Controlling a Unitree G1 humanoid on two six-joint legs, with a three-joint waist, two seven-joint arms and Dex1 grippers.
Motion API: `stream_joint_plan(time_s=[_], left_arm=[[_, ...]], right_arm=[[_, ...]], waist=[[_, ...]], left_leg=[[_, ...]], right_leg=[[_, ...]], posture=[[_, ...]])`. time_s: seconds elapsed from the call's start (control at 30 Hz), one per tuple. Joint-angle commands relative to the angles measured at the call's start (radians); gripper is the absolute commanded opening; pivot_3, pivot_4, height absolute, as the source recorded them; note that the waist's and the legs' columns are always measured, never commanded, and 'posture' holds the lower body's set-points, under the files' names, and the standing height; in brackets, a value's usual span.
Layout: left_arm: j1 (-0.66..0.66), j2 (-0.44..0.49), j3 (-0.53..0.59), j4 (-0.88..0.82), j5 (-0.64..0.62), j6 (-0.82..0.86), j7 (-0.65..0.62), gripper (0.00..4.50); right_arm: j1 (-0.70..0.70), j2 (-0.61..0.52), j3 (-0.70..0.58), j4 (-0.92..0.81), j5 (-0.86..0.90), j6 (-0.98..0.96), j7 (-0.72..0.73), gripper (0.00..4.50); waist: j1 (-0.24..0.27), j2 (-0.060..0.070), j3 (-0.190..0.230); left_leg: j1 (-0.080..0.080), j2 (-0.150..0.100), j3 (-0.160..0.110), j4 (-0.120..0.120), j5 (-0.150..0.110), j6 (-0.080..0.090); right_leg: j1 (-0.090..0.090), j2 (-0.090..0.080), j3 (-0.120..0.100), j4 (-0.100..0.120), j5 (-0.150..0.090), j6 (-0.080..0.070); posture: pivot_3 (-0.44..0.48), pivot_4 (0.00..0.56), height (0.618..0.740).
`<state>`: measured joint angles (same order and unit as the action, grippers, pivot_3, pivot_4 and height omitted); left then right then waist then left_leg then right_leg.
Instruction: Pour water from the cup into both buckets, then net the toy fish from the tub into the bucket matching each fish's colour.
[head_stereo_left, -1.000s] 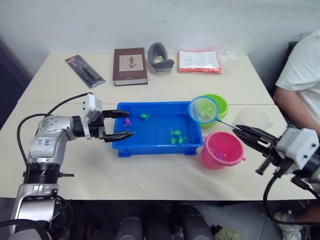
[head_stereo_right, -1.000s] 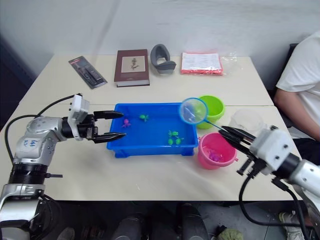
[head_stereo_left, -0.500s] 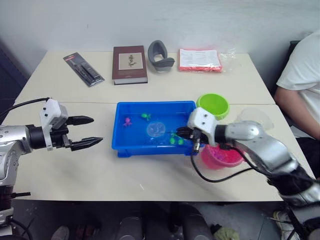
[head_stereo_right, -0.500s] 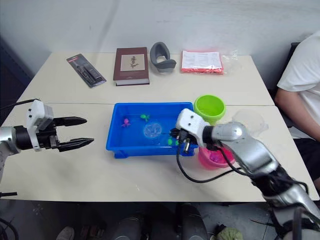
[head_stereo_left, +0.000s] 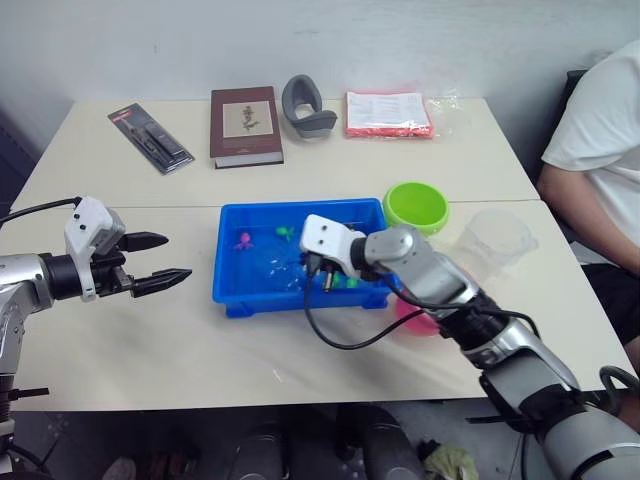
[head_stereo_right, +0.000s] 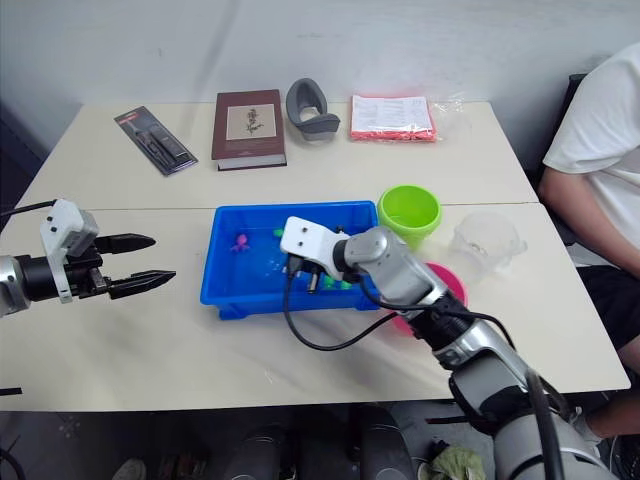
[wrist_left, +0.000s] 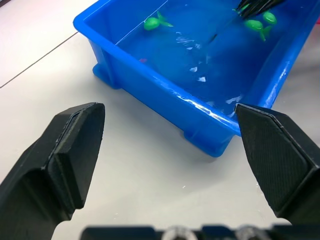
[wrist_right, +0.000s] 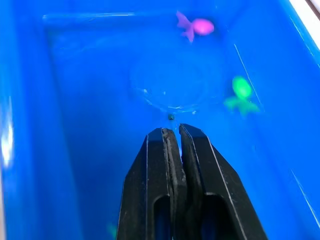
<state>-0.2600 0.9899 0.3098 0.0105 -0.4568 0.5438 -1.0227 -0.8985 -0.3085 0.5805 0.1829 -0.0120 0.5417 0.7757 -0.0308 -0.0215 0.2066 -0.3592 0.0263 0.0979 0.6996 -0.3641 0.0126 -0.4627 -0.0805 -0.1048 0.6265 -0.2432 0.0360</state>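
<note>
Right claw (wrist_right: 171, 134) clenched on the net handle in the tub (head_stereo_left: 228, 290); left claw (head_stereo_left: 160, 258) released; two buckets.

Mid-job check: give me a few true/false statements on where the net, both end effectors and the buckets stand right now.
1. The right end effector is shut on the net, and the hoop is down in the tub. True.
2. The left end effector grips the tub's rim. False: it is open and hangs beside the tub, apart from it.
3. A pink fish lies inside the net hoop. False: it lies beyond the hoop, outside it.
4. The green bucket stands upright behind the tub's far right corner. True.
5. The cup lies tipped over in the tub. False: it stands on the table, right of the green bucket.
</note>
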Motion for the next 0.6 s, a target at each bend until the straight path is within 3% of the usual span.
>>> stream_joint_plan(time_s=[0.03, 0.43, 0.6], left_arm=[[-0.010, -0.002, 0.011, -0.016, 0.000, 0.002, 0.019, 4.46], [-0.027, -0.010, -0.017, -0.026, -0.009, -0.018, 0.006, 4.46], [-0.034, -0.010, -0.029, -0.015, -0.003, -0.050, -0.015, 4.46]], right_arm=[[-0.036, 0.043, -0.035, 0.057, -0.031, -0.025, -0.028, 0.00], [-0.020, 0.151, -0.118, 0.175, -0.078, -0.258, -0.149, 0.00], [0.065, 0.106, -0.149, 0.027, -0.051, -0.291, -0.094, 0.00]], waist=[[0.000, 0.000, 0.000], [-0.004, 0.000, 0.000], [-0.004, 0.000, 0.000]], left_leg=[[0.000, 0.000, 0.000, 0.000, 0.000, 0.000], [0.000, 0.000, 0.000, 0.000, 0.000, -0.001], [0.000, 0.000, 0.000, 0.000, 0.000, -0.001]], right_leg=[[0.000, 0.000, 0.000, 0.000, 0.000, 0.000], [-0.001, 0.000, 0.000, 0.000, 0.000, 0.000], [0.000, 0.000, 0.000, 0.000, 0.000, 0.000]], posture=[[0.000, 0.150, 0.740], [0.000, 0.150, 0.740], [0.000, 0.150, 0.740]])
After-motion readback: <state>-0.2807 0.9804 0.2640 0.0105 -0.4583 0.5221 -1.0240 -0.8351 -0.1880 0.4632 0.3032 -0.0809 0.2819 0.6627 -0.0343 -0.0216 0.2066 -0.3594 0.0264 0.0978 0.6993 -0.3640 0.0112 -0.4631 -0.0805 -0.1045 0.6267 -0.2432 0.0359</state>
